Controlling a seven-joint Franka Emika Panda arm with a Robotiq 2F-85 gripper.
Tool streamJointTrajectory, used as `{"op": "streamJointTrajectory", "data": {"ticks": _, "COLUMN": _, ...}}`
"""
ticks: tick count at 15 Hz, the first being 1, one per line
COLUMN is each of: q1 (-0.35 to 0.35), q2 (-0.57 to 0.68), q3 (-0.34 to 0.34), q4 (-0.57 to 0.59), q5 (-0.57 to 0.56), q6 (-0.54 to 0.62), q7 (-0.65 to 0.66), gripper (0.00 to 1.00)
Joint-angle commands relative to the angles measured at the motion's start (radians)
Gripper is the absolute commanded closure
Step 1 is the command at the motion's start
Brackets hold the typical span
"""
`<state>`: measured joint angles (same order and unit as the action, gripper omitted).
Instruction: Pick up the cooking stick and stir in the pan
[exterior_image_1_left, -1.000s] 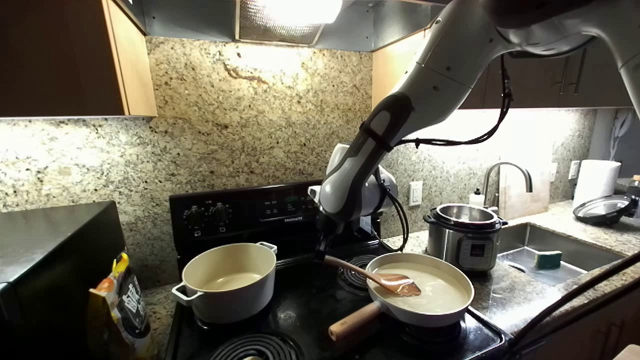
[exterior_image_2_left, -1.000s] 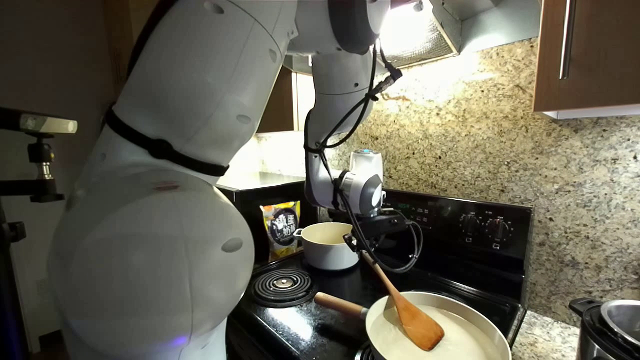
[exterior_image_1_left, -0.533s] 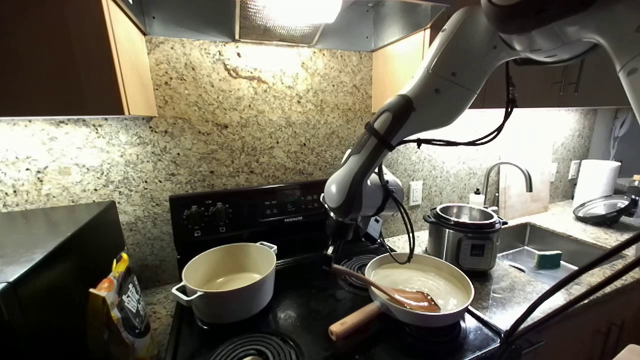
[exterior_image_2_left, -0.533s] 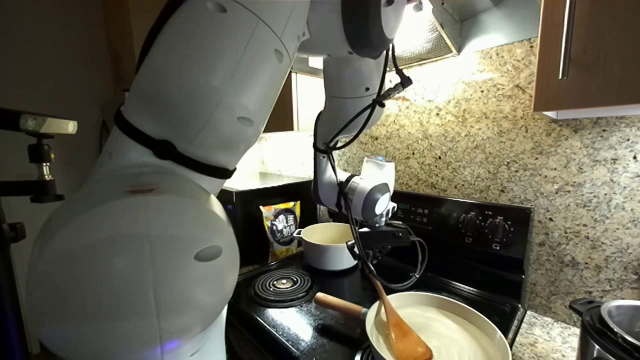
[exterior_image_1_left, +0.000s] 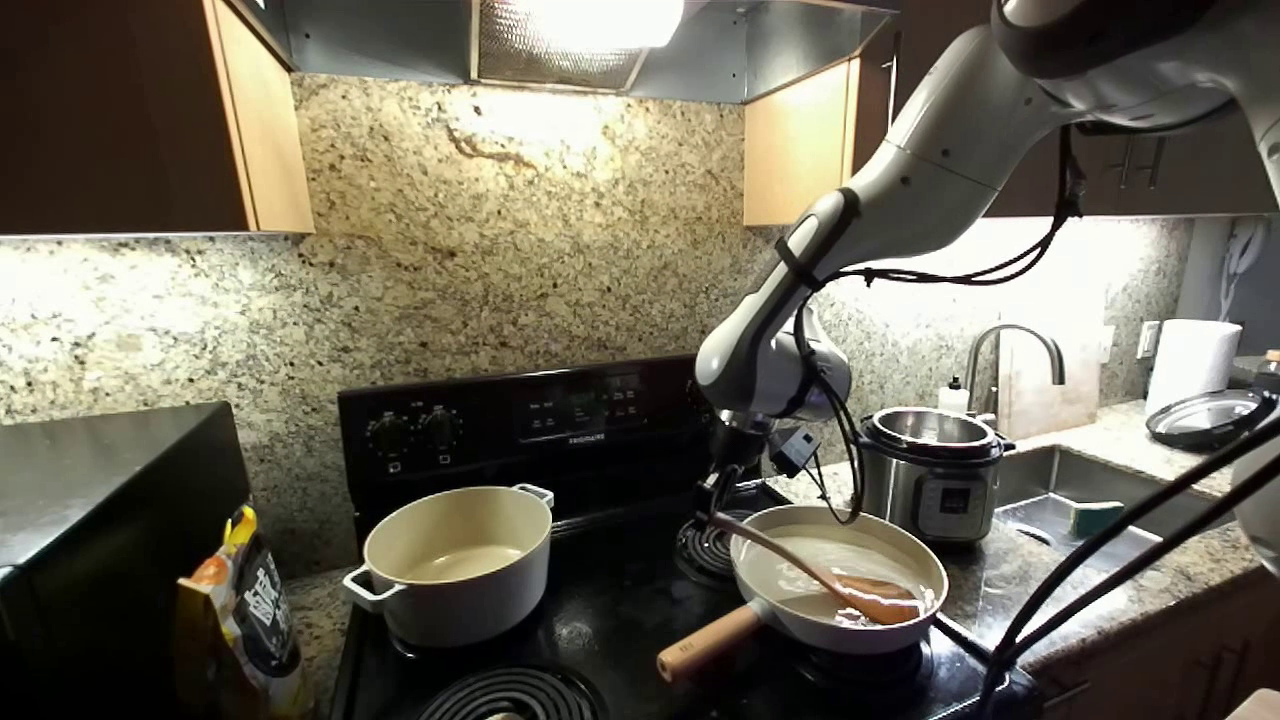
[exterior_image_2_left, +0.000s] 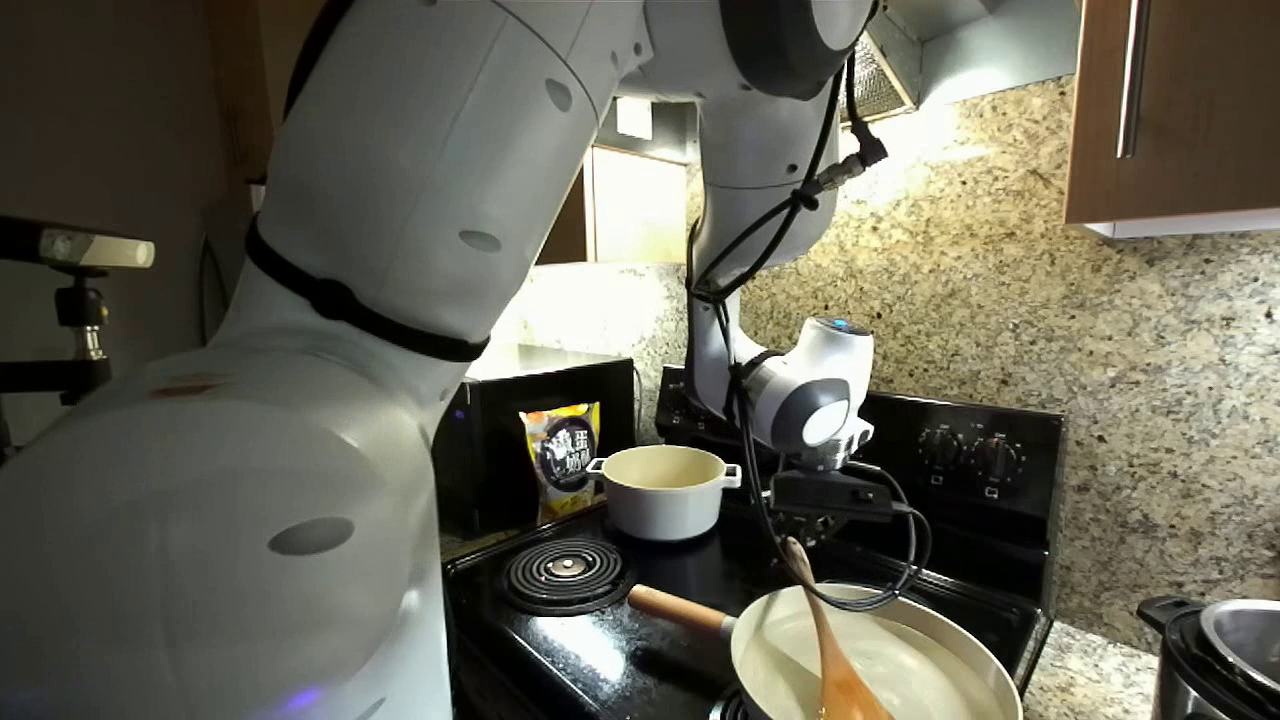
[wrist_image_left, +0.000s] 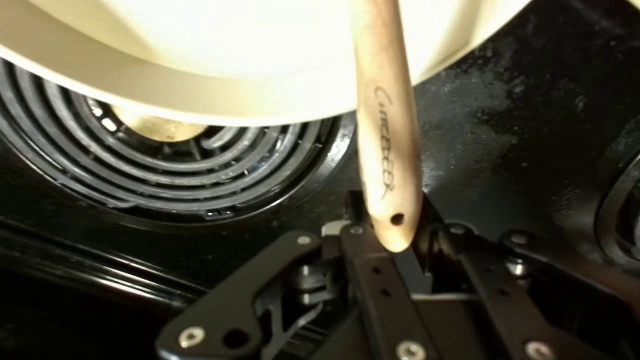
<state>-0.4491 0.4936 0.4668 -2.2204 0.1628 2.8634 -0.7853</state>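
Wooden spatula (exterior_image_2_left: 832, 650): we see it tilted, sloping down from the gripper (wrist_image_left: 392, 215) into the frying pan (exterior_image_1_left: 840, 638), slim and reddish-brown.
Handle (wrist_image_left: 390, 140): rounded at its end; in the wrist view we make out a small dark hole near the tip and dark lettering along the wood.
Blade (exterior_image_1_left: 880, 602): broad, flat and shiny, set in the pale liquid (exterior_image_2_left: 920, 665) toward the pan wall nearest the sink (exterior_image_1_left: 1150, 510); whether it touches the bottom, we cannot tell.
Gripper: narrow, its fingers (wrist_image_left: 367, 256) on both sides of the handle's end, holding the spatula above the black cooktop (exterior_image_1_left: 620, 620).
Frying pan: near the cooktop's front corner on the sink side, its thick light-wood handle (exterior_image_1_left: 708, 643) pointing away from the sink-side edge.
Two-handled cooking pot (exterior_image_1_left: 455, 610): cream inside, near the back corner farthest from the sink.
Coil burner (exterior_image_2_left: 568, 575): near the front corner farthest from the sink.
Electric pressure cooker (exterior_image_1_left: 910, 490): on the granite counter (exterior_image_1_left: 1000, 590), just past the sink-side edge.
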Motion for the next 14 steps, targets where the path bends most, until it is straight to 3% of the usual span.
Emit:
{"op": "streamJointTrajectory", "data": {"ticks": 1, "q1": -0.058, "q2": -0.020, "q3": 0.020, "q4": 0.002, "q5": 0.055, "q6": 0.006, "q7": -0.087, "gripper": 0.89}}
{"op": "streamJointTrajectory", "data": {"ticks": 6, "q1": -0.080, "q2": -0.030, "q3": 0.032, "q4": 0.023, "q5": 0.069, "q6": 0.039, "q7": -0.154, "gripper": 0.89}}
{"op": "streamJointTrajectory", "data": {"ticks": 14, "q1": -0.034, "q2": -0.054, "q3": 0.042, "q4": 0.040, "q5": 0.036, "q6": 0.076, "q7": -0.200, "gripper": 0.89}}
